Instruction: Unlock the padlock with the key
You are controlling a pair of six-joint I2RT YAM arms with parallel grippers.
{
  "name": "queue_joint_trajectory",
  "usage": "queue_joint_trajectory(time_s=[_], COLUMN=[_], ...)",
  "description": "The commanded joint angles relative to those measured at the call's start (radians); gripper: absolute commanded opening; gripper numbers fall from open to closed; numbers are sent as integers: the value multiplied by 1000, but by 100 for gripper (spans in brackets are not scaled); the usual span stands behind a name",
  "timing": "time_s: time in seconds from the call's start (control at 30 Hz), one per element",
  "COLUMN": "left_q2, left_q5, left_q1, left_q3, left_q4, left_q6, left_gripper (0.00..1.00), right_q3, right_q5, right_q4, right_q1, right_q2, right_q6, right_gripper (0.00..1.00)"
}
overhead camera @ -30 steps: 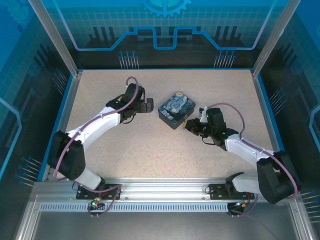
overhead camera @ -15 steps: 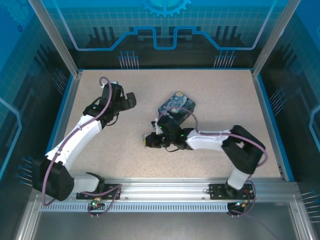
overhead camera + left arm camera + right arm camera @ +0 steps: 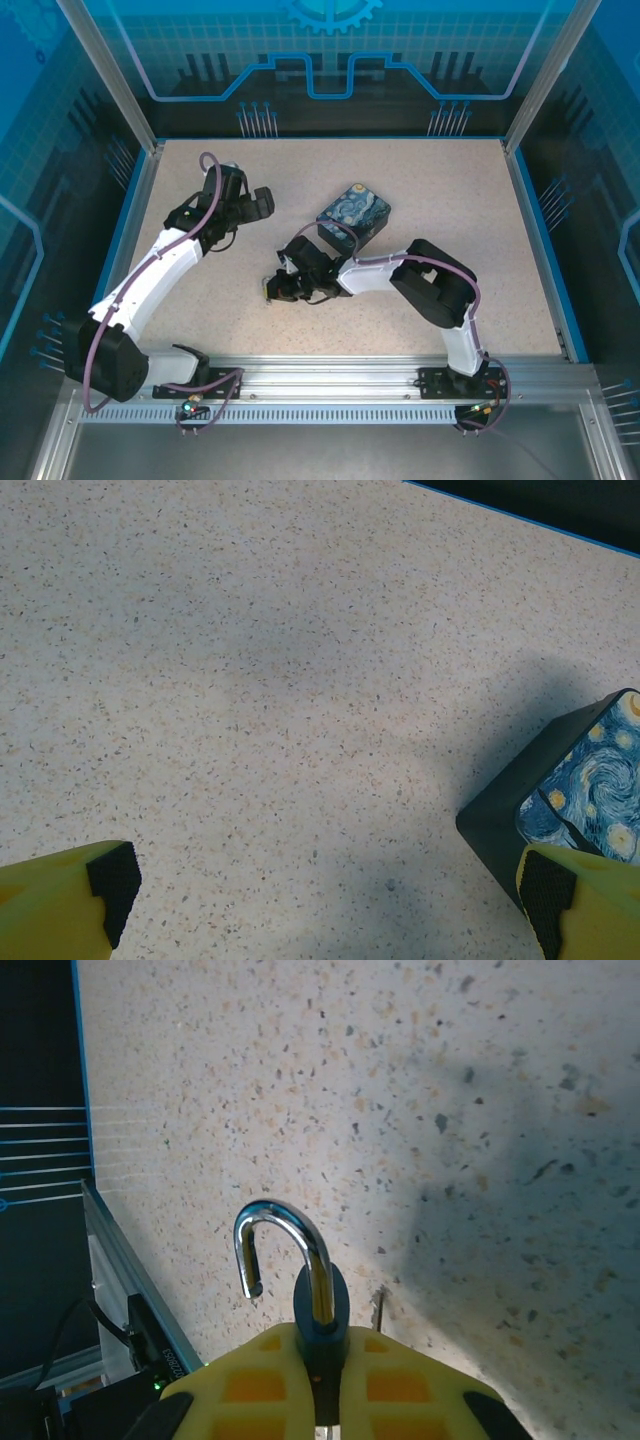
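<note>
The right end effector (image 3: 320, 1345) clamps the padlock (image 3: 334, 1305) by its body, front-left of the tin (image 3: 353, 217), leaving the opened shackle (image 3: 320, 1275) free, while the left end effector (image 3: 330, 890) gapes wide, left of the tin.

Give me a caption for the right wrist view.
Right gripper holds the padlock, shackle open, above the speckled table.
</note>
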Motion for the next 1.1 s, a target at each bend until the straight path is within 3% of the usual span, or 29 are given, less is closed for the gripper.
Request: queue_joint_trajectory(time_s=[0.0, 0.5, 0.87, 1.03, 1.07], left_q2=[-7, 4, -61, -114, -123], left_q5=[30, 48, 8, -11, -18], left_q1=[7, 7, 6, 6, 6], left_q3=[30, 60, -24, -84, -96], left_q4=[-24, -29, 79, 151, 166], left_q6=[-21, -22, 13, 57, 70], left_gripper=[99, 99, 99, 99, 99], right_q3=[29, -16, -126, -189, -197], right_q5=[-13, 17, 187, 286, 307], right_q4=[-44, -105, -326, -440, -469], right_q1=[-16, -27, -45, -119, -145], right_q2=[12, -62, -442, -669, -712], right_q6=[4, -15, -207, -286, -303], right_gripper=[15, 45, 73, 96, 96])
